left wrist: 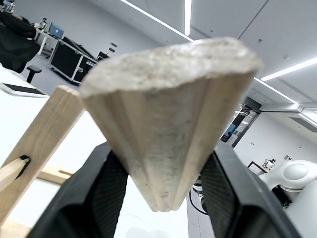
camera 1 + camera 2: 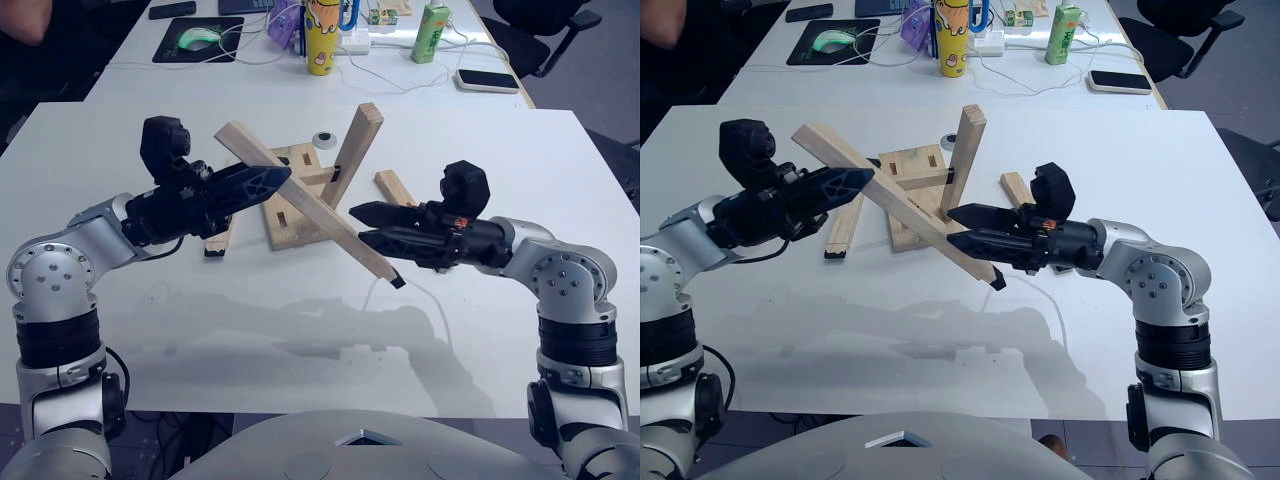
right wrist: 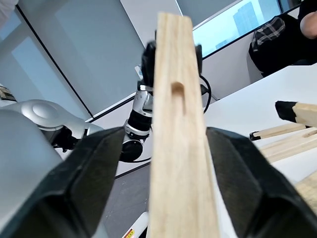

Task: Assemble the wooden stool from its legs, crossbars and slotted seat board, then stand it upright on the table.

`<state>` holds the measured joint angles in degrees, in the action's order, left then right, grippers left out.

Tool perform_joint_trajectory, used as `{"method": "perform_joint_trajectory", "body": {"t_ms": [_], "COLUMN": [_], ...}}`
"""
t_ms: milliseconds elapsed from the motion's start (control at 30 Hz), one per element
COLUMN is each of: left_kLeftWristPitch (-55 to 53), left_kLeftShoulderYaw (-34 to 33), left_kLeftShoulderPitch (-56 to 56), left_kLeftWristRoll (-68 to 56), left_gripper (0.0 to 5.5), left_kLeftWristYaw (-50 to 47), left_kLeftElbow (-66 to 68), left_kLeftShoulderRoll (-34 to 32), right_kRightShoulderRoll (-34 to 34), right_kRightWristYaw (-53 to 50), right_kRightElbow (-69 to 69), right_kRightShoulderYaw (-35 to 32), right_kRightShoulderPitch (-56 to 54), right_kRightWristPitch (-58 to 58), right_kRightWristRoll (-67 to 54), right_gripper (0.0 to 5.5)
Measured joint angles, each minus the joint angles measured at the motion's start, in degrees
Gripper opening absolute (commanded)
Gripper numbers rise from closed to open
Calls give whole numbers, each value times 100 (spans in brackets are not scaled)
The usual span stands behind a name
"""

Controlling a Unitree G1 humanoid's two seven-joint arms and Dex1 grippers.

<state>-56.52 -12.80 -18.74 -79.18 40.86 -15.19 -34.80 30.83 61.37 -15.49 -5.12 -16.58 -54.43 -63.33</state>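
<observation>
**Item:** long leg [image 2: 330, 222], wooden, with a black-capped end.

**Location:** raised off the table [image 2: 520, 170], crossing above the slotted seat board [image 2: 283, 228].

**Long axis:** diagonal. The bare top end points far-left and up. The capped end points near-right and down, well above the tabletop.

**Left gripper** [image 2: 283, 178]: clenched on the leg's upper half, with wood pressed between both fingers.

**Right gripper** [image 2: 357, 224]: released. Its jaws straddle the lower half with a gap on either side, and the leg runs lengthwise through the opening. A mortise [image 3: 177, 88] faces the wrist camera.

**Nearer arm:** the right is already around the free end and probably only needs to close.

**Nearby:** a standing leg [image 2: 357, 145] is seated in the board beyond the jaws. The long leg's capped end likely belongs in the board next.
</observation>
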Motion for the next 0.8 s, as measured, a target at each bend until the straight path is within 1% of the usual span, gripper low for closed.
{"method": "perform_joint_trajectory", "body": {"t_ms": [67, 133, 233, 300, 367, 400, 467, 533, 600, 700, 800], "left_kLeftWristPitch": [21, 26, 54, 45, 1, -12, 2, 222, 462, 799, 1374], "left_kLeftShoulderYaw": [23, 18, -217, -531, -865, -1012, -1222, -1333, -1472, -1587, -1490], "left_kLeftShoulderPitch": [-1, 0, 155, 435, 698, 812, 980, 965, 875, 524, 155], "left_kLeftWristRoll": [159, 227, 262, 290, 302, 350, 663, 1211, 1564, 1893, 2423], "left_gripper": [207, 207, 207, 207, 207, 207, 207, 207, 207, 207, 207], "left_kLeftWristYaw": [18, 33, 21, 71, 213, 313, 577, 685, 784, 934, 957], "left_kLeftElbow": [24, 18, -167, -223, -246, -252, -153, 127, 353, 570, 763], "left_kLeftShoulderRoll": [-7, -7, -142, -413, -724, -896, -1335, -1684, -1910, -2134, -2156], "right_kRightShoulderRoll": [50, 104, 385, 539, 525, 446, 25, -476, -854, -1203, -1471], "right_kRightWristYaw": [64, 118, 303, 335, 133, -68, -691, -1323, -1753, -2137, -2413], "right_kRightElbow": [11, 39, 343, 655, 829, 909, 1040, 1143, 1160, 1053, 887], "right_kRightShoulderYaw": [-63, -75, -287, -432, -409, -346, -53, 353, 524, 686, 883], "right_kRightShoulderPitch": [82, 101, 128, 152, 174, 171, 191, 271, 414, 596, 683], "right_kRightWristPitch": [5, 5, 10, 181, 473, 604, 929, 1180, 1361, 1554, 1792], "right_kRightWristRoll": [-8, -8, 0, 207, 625, 826, 1380, 1977, 2252, 2490, 2767], "right_gripper": [403, 406, 406, 406, 406, 406, 406, 406, 406, 406, 406]}}
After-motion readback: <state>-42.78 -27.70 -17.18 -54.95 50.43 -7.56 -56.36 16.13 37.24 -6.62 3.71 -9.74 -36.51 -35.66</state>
